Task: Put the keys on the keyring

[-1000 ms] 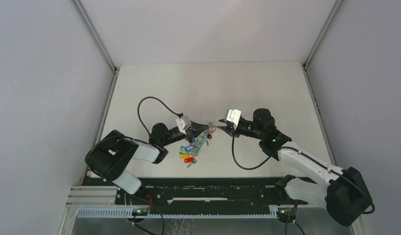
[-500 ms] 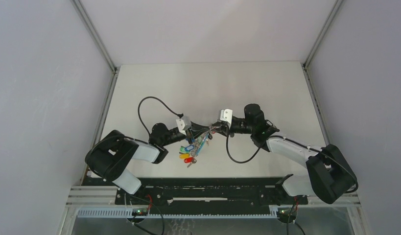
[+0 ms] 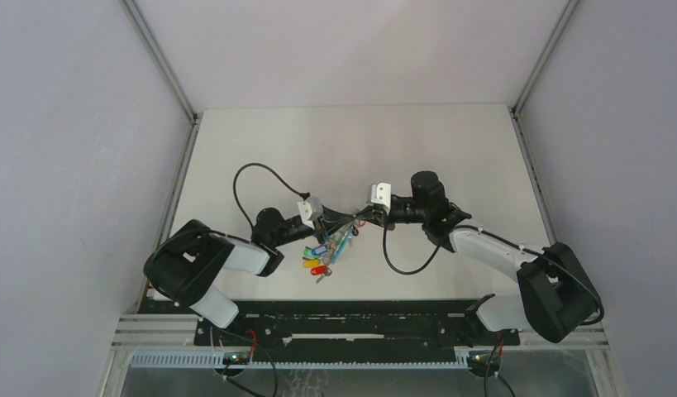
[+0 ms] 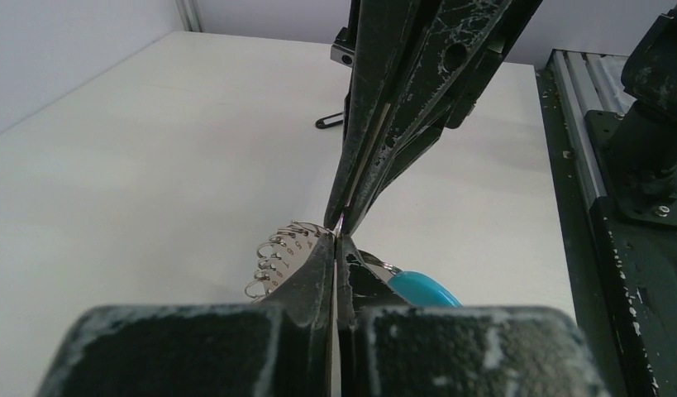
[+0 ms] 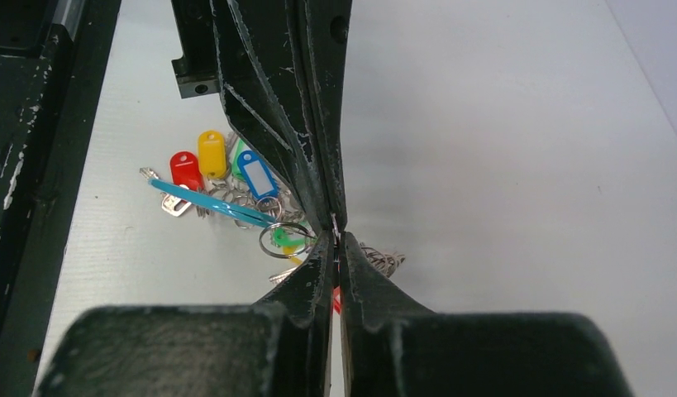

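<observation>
White table (image 3: 450, 149), walled on three sides. On it, left gripper (image 4: 336, 248) reaching in from 9 o'clock and right gripper (image 5: 335, 248) from 3 o'clock in top view, tips nose to nose near the centre.

Left fingers pressed together, pinching the keyring (image 4: 417, 287): turquoise segment at 4 o'clock of the tips, small silvery loops at 8 o'clock. Right fingers pressed together too. Red bit (image 5: 337, 299) showing just under the tips, prob. a key tag, but cannot tell for sure.

Rest of the keys (image 5: 211, 165) (red, yellow, blue, green tags) hanging bunched above the table at 7 o'clock of the meeting point in top view, prob. on the ring already.

Step in hand, as judged: threading one more key onto the ring. To do it well:
- Hold the ring firm w/ left, no twisting.
- Move right slowly along the band, not across it.
- Watch for slip of the thin metal, w/ both grips at the very tips.
- Release only once sure of a free-hanging key.
</observation>
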Robot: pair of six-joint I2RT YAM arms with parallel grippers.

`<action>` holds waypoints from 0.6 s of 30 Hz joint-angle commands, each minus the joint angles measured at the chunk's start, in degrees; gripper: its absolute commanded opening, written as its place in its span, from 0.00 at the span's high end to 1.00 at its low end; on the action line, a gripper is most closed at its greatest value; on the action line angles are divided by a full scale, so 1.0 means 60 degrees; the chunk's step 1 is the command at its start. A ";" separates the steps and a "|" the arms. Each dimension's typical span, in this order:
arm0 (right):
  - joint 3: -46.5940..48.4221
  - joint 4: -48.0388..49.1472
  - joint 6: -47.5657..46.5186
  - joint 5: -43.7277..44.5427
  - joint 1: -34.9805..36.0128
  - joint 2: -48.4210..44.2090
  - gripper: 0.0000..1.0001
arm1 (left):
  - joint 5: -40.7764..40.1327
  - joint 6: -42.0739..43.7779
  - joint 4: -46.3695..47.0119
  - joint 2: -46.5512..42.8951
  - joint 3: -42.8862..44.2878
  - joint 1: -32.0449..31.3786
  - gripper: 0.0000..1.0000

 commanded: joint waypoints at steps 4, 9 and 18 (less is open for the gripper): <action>0.0529 -0.0560 -0.0427 -0.0602 -0.0043 -0.0411 1.00 | 0.0521 0.0073 0.0668 -0.0060 0.0430 0.0034 0.87; 0.0663 -0.0774 -0.0497 -0.0892 -0.0043 -0.0520 1.00 | 0.0684 0.0072 0.0671 -0.0085 0.0490 0.0045 0.81; 0.0797 -0.0720 -0.0396 -0.1117 -0.0036 -0.0470 1.00 | 0.1210 -0.0019 0.0670 0.0048 0.0623 0.0045 0.83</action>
